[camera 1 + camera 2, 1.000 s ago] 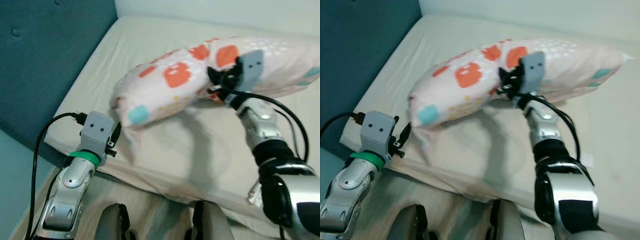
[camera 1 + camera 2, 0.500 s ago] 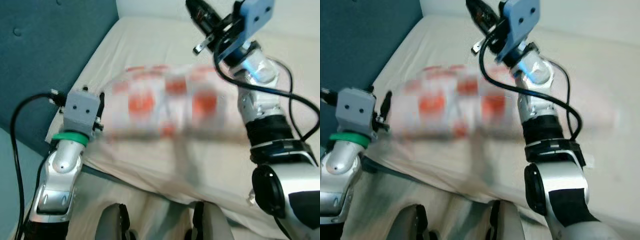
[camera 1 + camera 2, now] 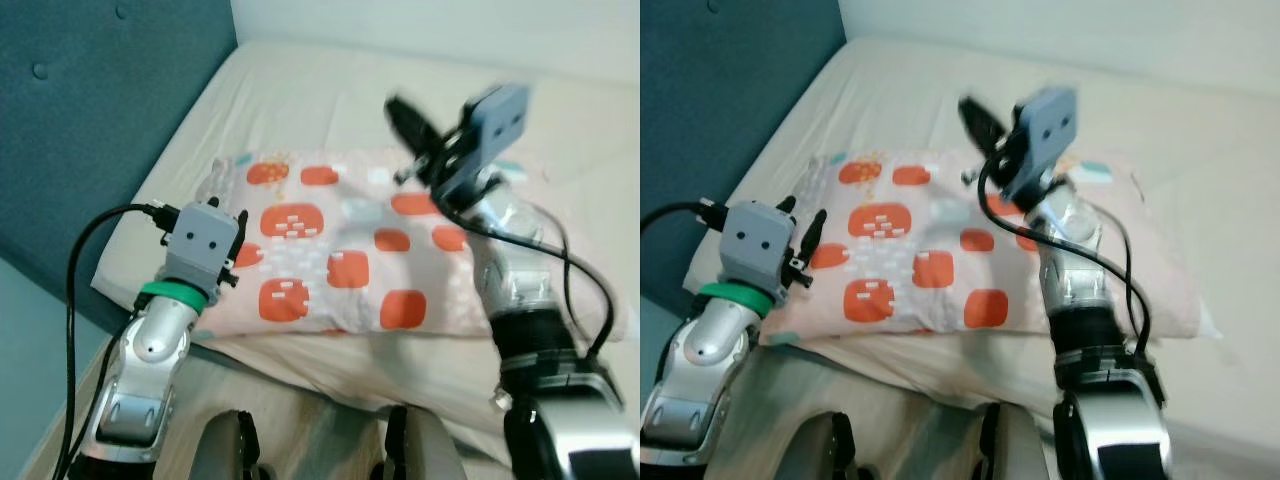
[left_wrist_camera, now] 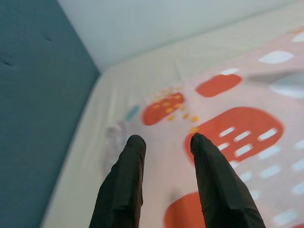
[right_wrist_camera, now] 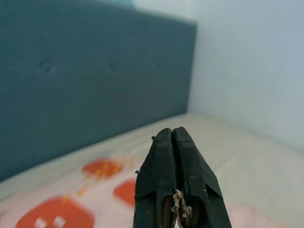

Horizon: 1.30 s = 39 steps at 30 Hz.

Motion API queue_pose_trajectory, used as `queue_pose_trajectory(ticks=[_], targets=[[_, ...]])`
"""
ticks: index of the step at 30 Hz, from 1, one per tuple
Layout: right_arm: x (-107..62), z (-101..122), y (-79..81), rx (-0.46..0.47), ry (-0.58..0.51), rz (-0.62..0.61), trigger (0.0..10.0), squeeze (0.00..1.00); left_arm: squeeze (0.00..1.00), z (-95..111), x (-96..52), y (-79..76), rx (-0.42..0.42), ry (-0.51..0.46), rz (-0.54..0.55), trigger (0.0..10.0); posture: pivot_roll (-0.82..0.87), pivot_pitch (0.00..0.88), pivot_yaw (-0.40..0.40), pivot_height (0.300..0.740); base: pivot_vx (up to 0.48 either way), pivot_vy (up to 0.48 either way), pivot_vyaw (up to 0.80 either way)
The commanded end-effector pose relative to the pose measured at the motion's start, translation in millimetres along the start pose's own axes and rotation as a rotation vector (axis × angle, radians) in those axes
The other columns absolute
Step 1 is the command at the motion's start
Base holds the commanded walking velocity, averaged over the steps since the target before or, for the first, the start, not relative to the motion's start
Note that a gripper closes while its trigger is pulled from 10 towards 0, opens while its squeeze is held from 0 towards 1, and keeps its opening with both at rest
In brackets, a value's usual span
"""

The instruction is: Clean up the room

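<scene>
A white pillow [image 3: 350,255] with orange and teal patches lies flat on the beige bed [image 3: 330,100], near its front edge. My left gripper [image 3: 232,235] is open at the pillow's near left corner, fingers [image 4: 126,175] spread just above the fabric and holding nothing. My right gripper [image 3: 405,115] hovers raised over the pillow's middle, pointing toward the headboard; its fingers [image 5: 173,175] are pressed together with nothing between them.
A teal padded headboard [image 3: 90,110] stands along the left of the bed. A pale wall [image 3: 420,20] runs behind the mattress. The bed's front edge [image 3: 330,365] is right before my legs [image 3: 320,445]. Bare sheet lies beyond the pillow.
The pillow was held up by my right gripper, then dropped and now lies flat on the bed. The right gripper let go, swung up and came down a little. The left gripper shifted slightly.
</scene>
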State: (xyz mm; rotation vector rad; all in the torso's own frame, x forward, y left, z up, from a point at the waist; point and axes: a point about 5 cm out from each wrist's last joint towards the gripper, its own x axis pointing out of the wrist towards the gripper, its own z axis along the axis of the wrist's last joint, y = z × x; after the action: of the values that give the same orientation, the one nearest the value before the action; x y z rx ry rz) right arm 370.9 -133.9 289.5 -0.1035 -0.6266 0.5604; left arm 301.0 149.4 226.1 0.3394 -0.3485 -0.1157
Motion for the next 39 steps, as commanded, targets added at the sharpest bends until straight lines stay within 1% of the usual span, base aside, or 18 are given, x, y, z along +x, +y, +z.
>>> queue_pose_trajectory(ticks=[1, 6, 7, 12, 15, 18, 19, 20, 21, 23, 26, 28, 29, 30, 32, 37, 38, 39], targets=[[-6.4, -6, 10.1, 0.047, 0.006, -0.031, 10.0, 0.0, 0.0, -9, -6.4, -6.3, -0.04, 0.052, -0.028, 10.0, -0.04, 0.198, 0.086, 0.599, 0.0, 0.0, 0.0], [-43.7, -44, 28.1, 0.164, 0.13, -0.175, 10.0, 0.0, 0.0, -15, -12.9, -9.3, -0.097, 0.087, -0.062, 10.0, -0.05, 0.186, 0.082, 0.599, 0.0, 0.0, 0.0], [-59.3, -56, 30.3, 0.189, 0.185, -0.243, 10.0, 0.0, 0.0, -17, -16.0, -11.0, -0.062, 0.092, -0.11, 10.0, -0.05, 0.177, 0.077, 0.599, 0.0, 0.0, 0.0], [-90.1, -76, 29.7, 0.227, 0.297, -0.349, 10.0, 0.0, 0.0, -32, -26.0, -17.9, 0.013, 0.164, -0.238, 10.0, -0.06, 0.165, 0.072, 0.599, 0.0, 0.0, 0.0], [-121.8, -86, 22.2, 0.153, 0.414, -0.412, 10.0, 0.0, 0.0, -64, -45.7, -23.9, 0.01, 0.354, -0.36, 10.0, -0.08, 0.157, 0.072, 0.599, 0.0, 0.0, 0.0], [-136.4, -83, 7.3, 0.017, 0.465, -0.47, 10.0, 0.0, 0.0, -73, -52.7, -24.2, 0.025, 0.397, -0.375, 10.0, -0.09, 0.156, 0.073, 0.599, 0.0, 0.0, 0.0], [-147.0, -80, -5.0, -0.049, 0.484, -0.553, 10.0, 0.0, 0.0, -73, -54.3, -24.7, 0.139, 0.35, -0.397, 10.0, -0.09, 0.158, 0.076, 0.599, 0.0, 0.0, 0.0], [-147.0, -80, -5.0, -0.049, 0.484, -0.553, 10.0, 0.0, 0.0, -73, -54.3, -24.7, 0.139, 0.35, -0.397, 10.0, -0.09, 0.158, 0.076, 0.599, 0.0, 0.0, 0.0], [-159.3, -75, -18.3, -0.073, 0.484, -0.68, 10.0, 0.0, 0.0, -71, -55.8, -28.9, 0.244, 0.283, -0.44, 10.0, -0.1, 0.159, 0.08, 0.599, 0.0, 0.0, 0.0], [-167.8, -71, -26.1, -0.083, 0.483, -0.768, 10.0, 0.0, 0.0, -70, -57.4, -32.3, 0.314, 0.235, -0.477, 10.0, -0.1, 0.16, 0.082, 0.599, 0.0, 0.0, 0.0], [-200.1, -77, -35.6, 0.042, 0.495, -1.024, 10.0, 0.0, 0.0, -63, -52.3, -46.1, 0.371, 0.133, -0.494, 10.0, -0.1, 0.163, 0.095, 0.599, 0.0, 0.0, 0.0], [-209.4, -81, -35.2, 0.091, 0.505, -1.086, 10.0, 0.0, 0.0, -61, -49.9, -50.0, 0.365, 0.119, -0.489, 10.0, -0.1, 0.163, 0.095, 0.599, 0.0, 0.0, 0.0], [-224.1, -94, -25.9, 0.282, 0.515, -1.167, 10.0, 0.0, 0.0, -59, -46.9, -58.0, 0.397, 0.082, -0.5, 10.0, -0.1, 0.165, 0.102, 0.599, 0.0, 0.0, 0.0], [-224.1, -94, -25.9, 0.282, 0.515, -1.167, 10.0, 0.0, 0.0, -59, -46.9, -58.0, 0.397, 0.082, -0.5, 10.0, -0.1, 0.165, 0.102, 0.599, 0.0, 0.0, 0.0], [-229.0, -109, -10.4, 0.46, 0.515, -1.146, 10.0, 0.0, 0.0, -59, -46.3, -65.8, 0.405, 0.074, -0.517, 10.0, -0.1, 0.172, 0.106, 0.599, 0.0, 0.0, 0.0], [-229.0, -125, 2.1, 0.653, 0.501, -1.104, 10.0, 0.0, 0.0, -55, -43.7, -70.6, 0.382, 0.063, -0.511, 10.0, -0.09, 0.182, 0.112, 0.599, 0.0, 0.0, 0.0], [-226.9, -127, 2.1, 0.693, 0.482, -1.103, 10.0, 0.93, 0.0, -55, -43.6, -69.7, 0.38, 0.057, -0.504, 10.0, -0.08, 0.188, 0.112, 0.599, 0.0, 0.0, 0.0], [-226.9, -127, 2.1, 0.693, 0.482, -1.103, 10.0, 0.93, 0.0, -55, -43.6, -69.7, 0.38, 0.057, -0.504, 10.0, -0.08, 0.188, 0.112, 0.599, 0.0, 0.0, 0.0]])
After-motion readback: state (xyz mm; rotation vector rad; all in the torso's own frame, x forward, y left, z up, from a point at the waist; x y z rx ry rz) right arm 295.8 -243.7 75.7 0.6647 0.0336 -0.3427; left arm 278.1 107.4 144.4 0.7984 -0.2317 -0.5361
